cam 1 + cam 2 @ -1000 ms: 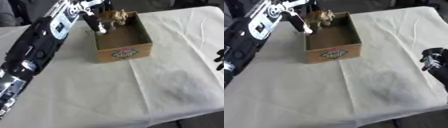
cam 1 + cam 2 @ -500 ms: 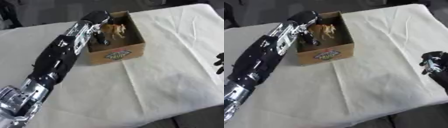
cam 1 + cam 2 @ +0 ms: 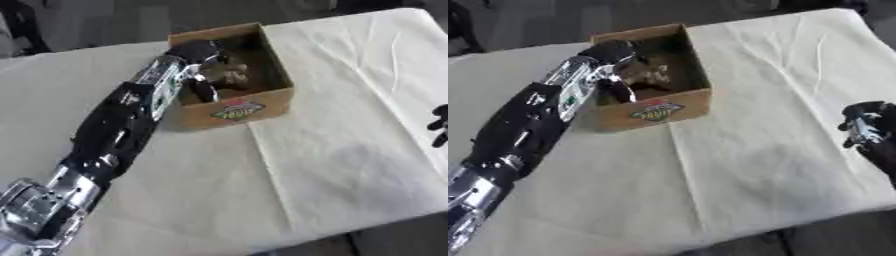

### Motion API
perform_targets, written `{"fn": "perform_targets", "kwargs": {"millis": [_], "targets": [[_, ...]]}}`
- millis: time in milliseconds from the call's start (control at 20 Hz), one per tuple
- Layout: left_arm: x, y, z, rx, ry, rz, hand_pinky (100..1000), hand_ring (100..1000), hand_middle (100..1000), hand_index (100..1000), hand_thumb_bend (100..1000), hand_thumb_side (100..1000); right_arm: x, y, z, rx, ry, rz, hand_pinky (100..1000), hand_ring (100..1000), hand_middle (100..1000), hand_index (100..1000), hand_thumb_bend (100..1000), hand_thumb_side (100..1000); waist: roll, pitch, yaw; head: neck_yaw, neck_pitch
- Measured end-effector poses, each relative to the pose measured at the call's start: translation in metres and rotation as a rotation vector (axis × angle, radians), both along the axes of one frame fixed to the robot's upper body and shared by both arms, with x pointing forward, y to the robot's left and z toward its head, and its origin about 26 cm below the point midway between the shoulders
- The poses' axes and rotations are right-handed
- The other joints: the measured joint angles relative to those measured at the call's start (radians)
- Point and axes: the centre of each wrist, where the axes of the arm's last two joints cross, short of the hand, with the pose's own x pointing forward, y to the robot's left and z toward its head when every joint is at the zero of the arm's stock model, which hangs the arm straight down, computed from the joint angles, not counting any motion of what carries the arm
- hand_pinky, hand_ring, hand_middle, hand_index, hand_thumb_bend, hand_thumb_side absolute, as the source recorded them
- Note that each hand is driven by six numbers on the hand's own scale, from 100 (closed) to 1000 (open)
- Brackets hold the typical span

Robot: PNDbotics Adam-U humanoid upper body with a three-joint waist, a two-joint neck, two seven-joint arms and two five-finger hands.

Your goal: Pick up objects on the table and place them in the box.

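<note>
Inside the cardboard box (image 3: 254, 107), over its left half, the left hand (image 3: 199, 55) is seen reaching down from the box's left wall, and one dark finger (image 3: 621, 91) slants toward the front wall, right of the front-left corner. Whether the remaining fingers are spread or curled cannot be told, since the hand is blurred and partly hidden by the wall. Just to the right of the hand, a small tan object (image 3: 233, 75) lies inside the box, near its middle; only its colour and a lumpy outline can be made out, and contact between it and the fingers cannot be judged. From the hand the left arm (image 3: 122, 125) is carried back over the box's left rim and down toward the near left corner of the table. The box stands upright on a table covered with a cream cloth (image 3: 763, 130), with a coloured label (image 3: 656, 111) on its near face. Well to the right of the box, at the table's right edge, the right hand (image 3: 863, 126) is seen, dark and with fingers curled, holding nothing.
</note>
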Motion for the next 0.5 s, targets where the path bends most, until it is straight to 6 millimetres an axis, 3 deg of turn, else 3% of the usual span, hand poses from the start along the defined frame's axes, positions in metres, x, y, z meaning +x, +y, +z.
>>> {"fn": "perform_targets", "kwargs": {"millis": [200,500], "targets": [[-0.005,-0.001,0.011,-0.088,-0.066,-0.028,695,671,708,782,944,434,-0.002,-0.001,-0.003,0.001,0.007,-0.004,376,555,588,625,100,374,-0.004,-0.007,0.019,-0.007,0.0],[-0.022,0.014,0.039,-0.333,-0.153,-0.077,644,596,642,756,715,369,-0.003,-0.004,-0.005,0.008,0.009,-0.022,377,555,588,625,100,373,-0.015,-0.015,0.06,-0.025,0.005]]}}
